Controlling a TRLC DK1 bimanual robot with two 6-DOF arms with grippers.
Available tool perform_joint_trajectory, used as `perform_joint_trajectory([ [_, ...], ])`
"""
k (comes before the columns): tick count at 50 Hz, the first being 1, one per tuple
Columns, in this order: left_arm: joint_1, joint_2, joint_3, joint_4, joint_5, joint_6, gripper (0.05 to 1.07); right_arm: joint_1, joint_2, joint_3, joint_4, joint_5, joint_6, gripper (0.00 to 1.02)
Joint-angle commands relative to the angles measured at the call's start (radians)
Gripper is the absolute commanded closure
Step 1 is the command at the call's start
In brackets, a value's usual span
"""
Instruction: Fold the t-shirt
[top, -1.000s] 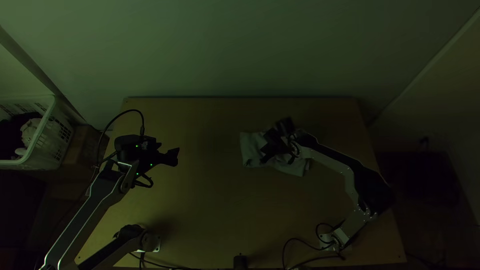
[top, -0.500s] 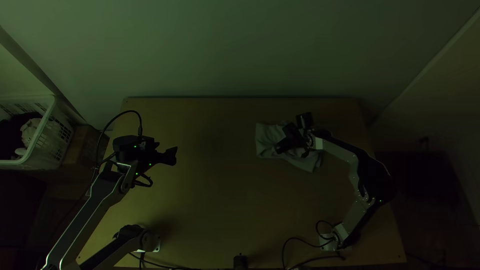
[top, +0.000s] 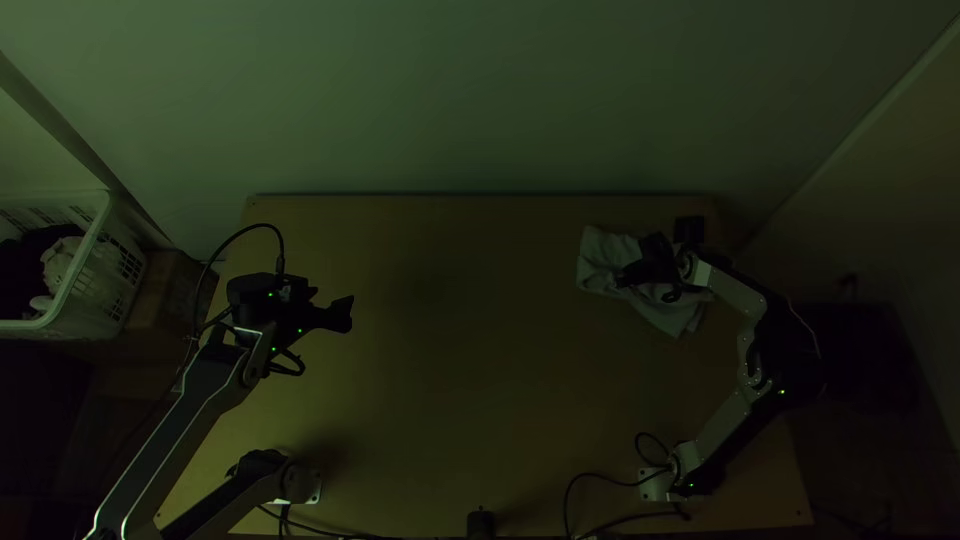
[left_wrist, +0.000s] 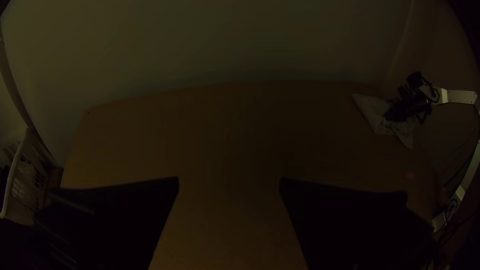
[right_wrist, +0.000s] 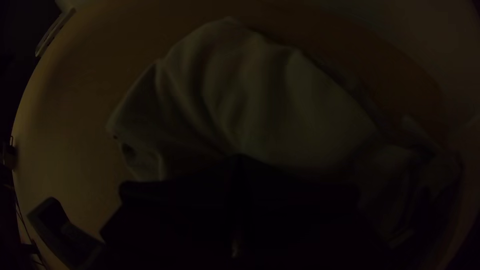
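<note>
As the right claw (right_wrist: 238, 164) apparently pinches the rumpled shirt (top: 603, 250) at the table's (top: 450, 400) two o'clock, slow, low handling would limit creases.

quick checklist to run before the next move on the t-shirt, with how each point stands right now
1. Right gripper has the t-shirt: ok, its fingers look closed together on the cloth, as far as the dim view shows.
2. Left gripper free to grasp: ok, fingers wide apart with nothing between them.
3. Left gripper at the cloth: not ok, it is over the table's left side while the t-shirt lies toward the right.
4. T-shirt within the table: ok.
5. Cloth smooth for a clean fold: not ok, it lies creased and rumpled.
6. Sleeves and hem identified: cannot tell.
</note>
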Motion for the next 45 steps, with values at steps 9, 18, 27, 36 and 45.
perform_joint_trajectory([
  [9, 0.014, -0.042, -0.033, 0.003, -0.002, 0.014, 0.10, -0.142, 0.112, 0.125, -0.007, 0.019, -0.035, 1.00],
  [18, 0.017, -0.068, -0.053, -0.001, -0.002, 0.014, 0.10, -0.153, 0.113, 0.133, -0.010, 0.018, -0.030, 1.00],
  [27, 0.027, -0.097, -0.073, -0.004, -0.002, 0.014, 0.10, -0.136, 0.027, 0.090, -0.010, 0.018, 0.024, 0.40],
  [36, 0.051, -0.144, -0.102, -0.012, -0.002, 0.020, 0.10, -0.126, -0.097, 0.065, -0.082, 0.019, 0.062, 0.03],
  [45, 0.077, -0.227, -0.151, -0.004, -0.003, 0.025, 0.10, -0.115, -0.373, -0.041, -0.065, 0.019, 0.163, 0.03],
])
